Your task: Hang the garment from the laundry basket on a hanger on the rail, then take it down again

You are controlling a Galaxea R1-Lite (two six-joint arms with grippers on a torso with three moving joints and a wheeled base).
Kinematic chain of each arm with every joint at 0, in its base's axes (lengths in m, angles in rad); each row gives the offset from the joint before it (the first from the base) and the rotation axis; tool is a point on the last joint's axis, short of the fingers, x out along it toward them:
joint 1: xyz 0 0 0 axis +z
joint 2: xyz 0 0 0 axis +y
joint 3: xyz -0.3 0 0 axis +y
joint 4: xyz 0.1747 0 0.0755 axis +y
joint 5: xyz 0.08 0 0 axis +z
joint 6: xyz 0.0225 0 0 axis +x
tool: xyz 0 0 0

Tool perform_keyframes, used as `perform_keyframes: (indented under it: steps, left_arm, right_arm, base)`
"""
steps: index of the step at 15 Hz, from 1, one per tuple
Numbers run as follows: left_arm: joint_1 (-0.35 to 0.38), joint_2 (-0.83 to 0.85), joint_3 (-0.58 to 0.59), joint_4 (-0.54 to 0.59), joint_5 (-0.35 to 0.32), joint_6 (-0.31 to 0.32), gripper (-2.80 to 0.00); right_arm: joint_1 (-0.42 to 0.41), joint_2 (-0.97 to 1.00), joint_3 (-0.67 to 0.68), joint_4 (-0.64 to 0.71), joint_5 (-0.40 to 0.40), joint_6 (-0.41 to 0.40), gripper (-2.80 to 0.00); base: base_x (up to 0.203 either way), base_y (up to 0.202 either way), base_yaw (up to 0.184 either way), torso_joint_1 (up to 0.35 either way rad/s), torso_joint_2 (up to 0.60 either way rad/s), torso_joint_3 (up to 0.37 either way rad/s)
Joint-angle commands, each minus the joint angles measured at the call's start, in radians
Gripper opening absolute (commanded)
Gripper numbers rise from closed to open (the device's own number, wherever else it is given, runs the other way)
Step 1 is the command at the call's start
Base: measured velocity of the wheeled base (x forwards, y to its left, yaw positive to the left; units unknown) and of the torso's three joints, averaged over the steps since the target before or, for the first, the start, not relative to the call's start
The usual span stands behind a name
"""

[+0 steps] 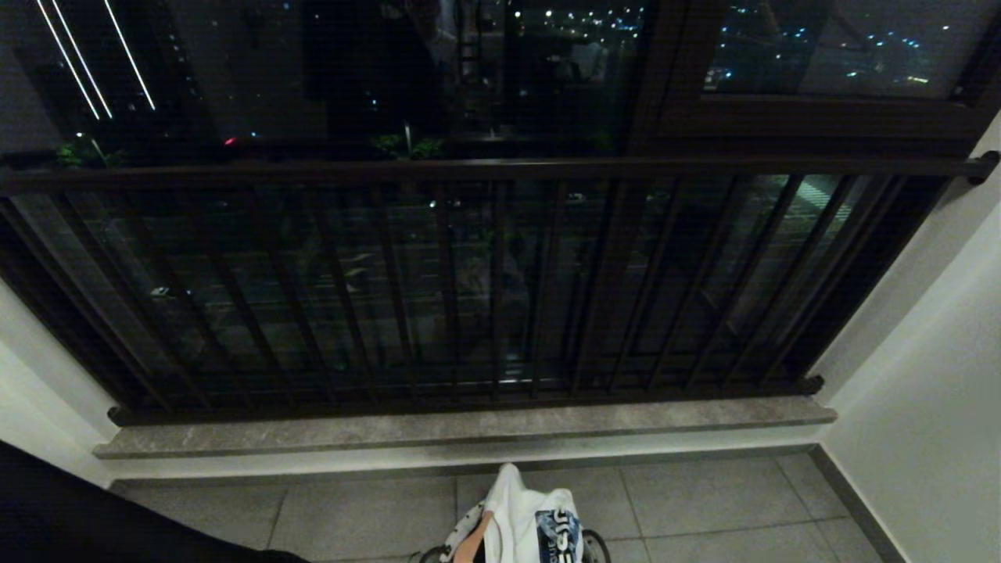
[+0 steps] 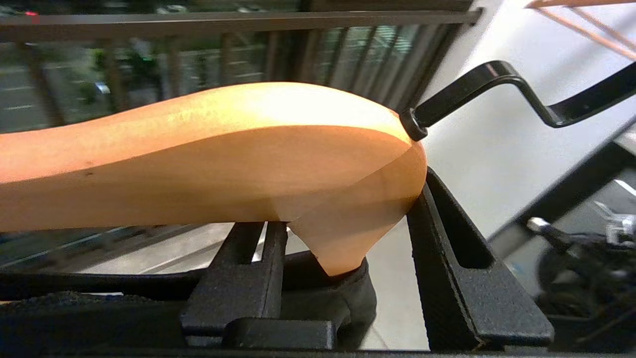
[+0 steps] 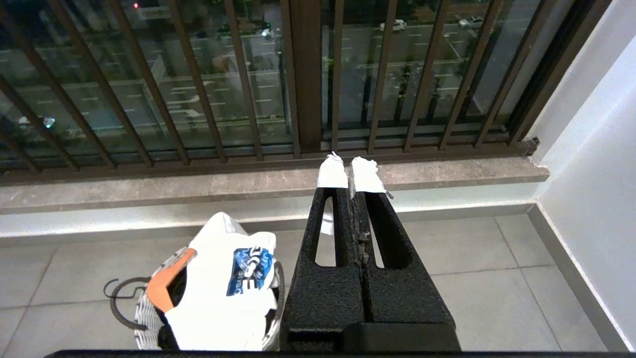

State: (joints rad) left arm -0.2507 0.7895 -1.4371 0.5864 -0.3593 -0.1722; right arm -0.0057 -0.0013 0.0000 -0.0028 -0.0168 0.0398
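Right wrist view: garment (image 3: 223,293) bears an unreadable blue label; left tool (image 2: 348,278) grips wooden hanger (image 2: 198,159); right tool (image 3: 352,174) closed, empty

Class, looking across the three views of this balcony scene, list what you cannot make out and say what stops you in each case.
- Laundry basket, head view: cut off by the bottom edge.
- Basket contents, right wrist view: the white garment covers them.
- Wooden hanger, left wrist view: its far arm runs off the edge; it hides part of the railing behind.
- Left gripper: its fingers flank the hanger; the contact itself is hidden.
- Right gripper: absent from the head view.
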Motion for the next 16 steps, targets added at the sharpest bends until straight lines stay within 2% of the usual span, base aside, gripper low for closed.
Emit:
perform_keyframes:
  steps: [1,4,6,11,16]
  left_arm:
    - [-0.004,0.049,-0.023,0.003,-0.012,-0.007,-2.8]
    - [-0.062,0.102,-0.067,0.001,-0.015,-0.017,-2.8]
    - [-0.105,0.123,-0.108,0.001,-0.014,-0.059,-2.8]
    - [-0.107,0.129,-0.15,-0.023,0.039,-0.137,-2.8]
    - [-0.11,0.208,-0.15,-0.036,-0.032,-0.134,-2.8]
  right_arm:
    - [0.0,0.0,0.0,0.0,0.0,0.0,-2.8]
    - [0.0,0.0,0.0,0.0,0.0,0.0,-2.8]
    - [0.0,0.0,0.0,0.0,0.0,0.0,-2.8]
    - [0.0,0.0,0.0,0.0,0.0,0.0,-2.8]
    - [0.0,0.0,0.0,0.0,0.0,0.0,-2.8]
  base:
    - [0.0,0.0,0.0,0.0,0.0,0.0]
    - [0.0,0.0,0.0,0.0,0.0,0.0]
    - [0.0,0.0,0.0,0.0,0.0,0.0]
    - [0.0,0.0,0.0,0.0,0.0,0.0]
    - [0.0,0.0,0.0,0.0,0.0,0.0]
